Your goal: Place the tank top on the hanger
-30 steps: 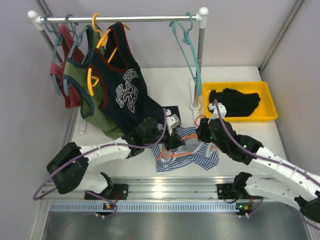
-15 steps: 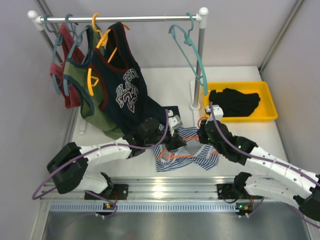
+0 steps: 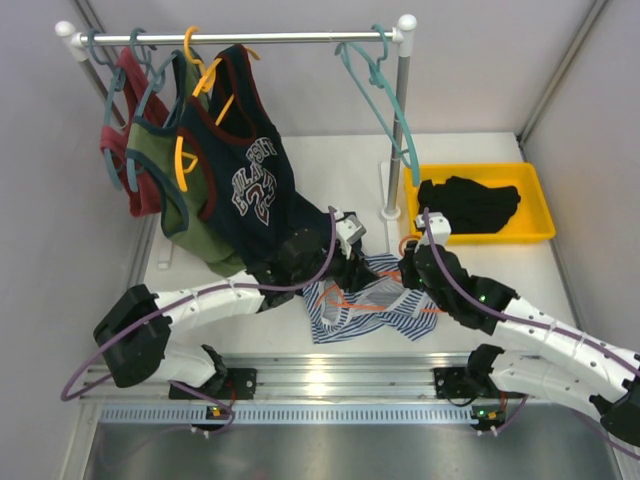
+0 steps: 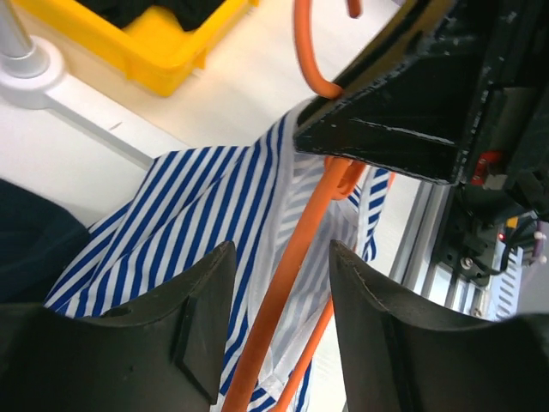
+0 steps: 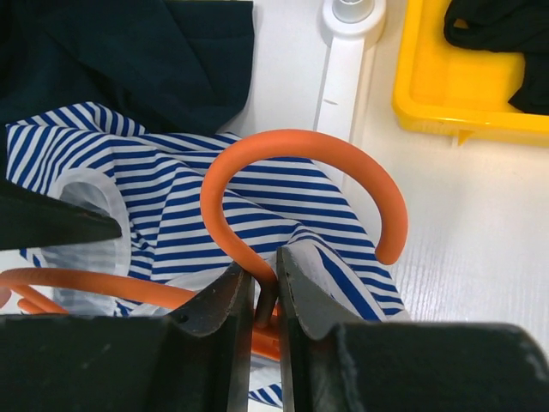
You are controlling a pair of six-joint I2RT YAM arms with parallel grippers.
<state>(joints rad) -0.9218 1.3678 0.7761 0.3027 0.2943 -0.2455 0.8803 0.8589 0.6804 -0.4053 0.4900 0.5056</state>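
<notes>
White tabletop (image 3: 330, 160) fills the overhead view, walled at left and right, with bare surface at upper centre between the rack post (image 3: 400, 130) and the navy top (image 3: 250, 180), one of three tops hung at upper left; one teal hanger (image 3: 385, 100) hangs bare at upper right, and one yellow tray (image 3: 540, 215) at right holds one black garment (image 3: 470, 205). Low at centre, close to the front edge, the one tank top (image 3: 395, 310) lies crumpled, wider left to right, with the one orange hanger (image 3: 340, 297) across it, bar running left to right, hook toward the upper right; the left gripper (image 3: 352, 268) and right gripper (image 3: 408, 268) meet over it. From the left wrist, the fingers stand apart, straddling the hanger's bar without closing on it; the bar slants from lower centre to upper right over the stripes. From the right wrist, the fingers are pinched on the hanger's neck below the hook, which arches up and ends at right, tip pointing down; bare table lies at lower right
</notes>
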